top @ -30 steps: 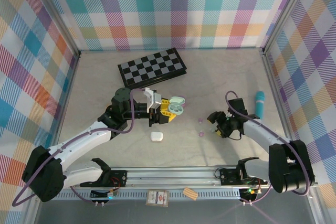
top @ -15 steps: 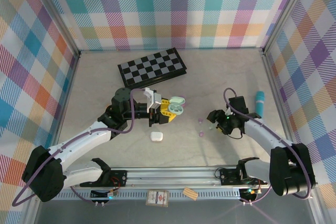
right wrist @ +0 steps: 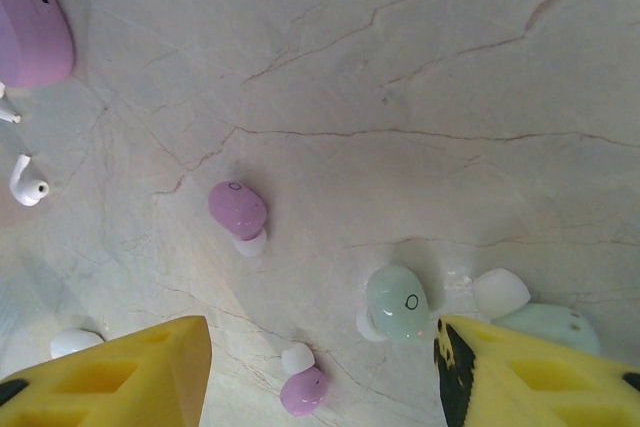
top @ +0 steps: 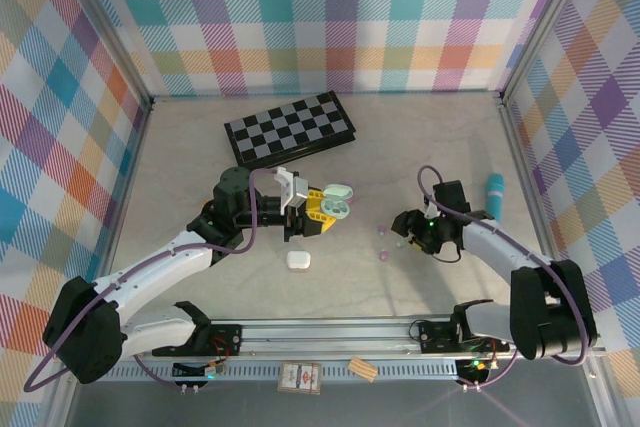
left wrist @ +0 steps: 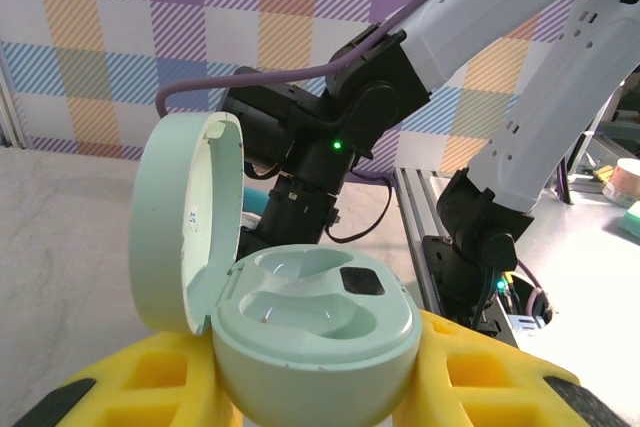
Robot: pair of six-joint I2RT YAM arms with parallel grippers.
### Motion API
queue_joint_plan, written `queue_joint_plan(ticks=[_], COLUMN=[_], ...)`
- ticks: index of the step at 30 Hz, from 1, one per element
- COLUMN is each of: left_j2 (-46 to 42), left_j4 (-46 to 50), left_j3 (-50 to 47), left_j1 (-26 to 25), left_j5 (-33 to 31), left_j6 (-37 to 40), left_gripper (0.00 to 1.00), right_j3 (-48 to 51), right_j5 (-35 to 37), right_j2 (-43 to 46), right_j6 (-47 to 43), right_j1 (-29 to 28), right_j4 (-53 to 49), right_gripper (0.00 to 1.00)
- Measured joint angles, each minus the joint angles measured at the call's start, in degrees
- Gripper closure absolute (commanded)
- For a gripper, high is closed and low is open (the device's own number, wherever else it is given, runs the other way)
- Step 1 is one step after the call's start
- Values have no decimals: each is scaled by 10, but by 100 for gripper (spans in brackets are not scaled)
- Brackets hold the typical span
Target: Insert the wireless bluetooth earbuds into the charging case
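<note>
Left pincer [top: 325, 210] grasping open mint case [left wrist: 315, 337] — wells [left wrist: 300, 297] empty, right pincer [right wrist: 322, 359] released.

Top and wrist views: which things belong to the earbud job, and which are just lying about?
Job: open mint-green case, mint earbud, lilac earbud, white earbud, lilac case, white case.
Lying about: chessboard, teal cylinder, card box.

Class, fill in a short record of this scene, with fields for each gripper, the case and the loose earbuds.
Left gripper: shut on the mint-green charging case
Case lid: open; nothing seen inside the case
Right gripper: open, low over the table
Near its fingers: mint-green earbud, purple earbud
Further off: second purple earbud
</note>
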State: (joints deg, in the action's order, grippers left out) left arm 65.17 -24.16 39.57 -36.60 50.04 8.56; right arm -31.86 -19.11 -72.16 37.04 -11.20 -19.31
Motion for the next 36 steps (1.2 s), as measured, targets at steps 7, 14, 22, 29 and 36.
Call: queue_joint_plan(ticks=[7,14,22,29,36], left_j2=[0,0,-3,-4,-5], left_j4=[0,0,0,0,0], left_j3=[0,0,0,0,0], left_j1=[0,0,0,0,0], left_j5=[0,0,-1,-1,-1], left_j6=[0,0,0,0,0], left_gripper=[67,67,67,67,67], right_j3=[-1,-12,-13,-13,-13], right_j5=[5,45,62,39,32], right_j2=[-12,-15,9,6,-35], right_j6=[1,1,-5,-16,-20], right_j1=[0,0,0,-15,-31], right_j4=[4,-7,-24,-11,3], right_gripper=[38,38,38,37,37])
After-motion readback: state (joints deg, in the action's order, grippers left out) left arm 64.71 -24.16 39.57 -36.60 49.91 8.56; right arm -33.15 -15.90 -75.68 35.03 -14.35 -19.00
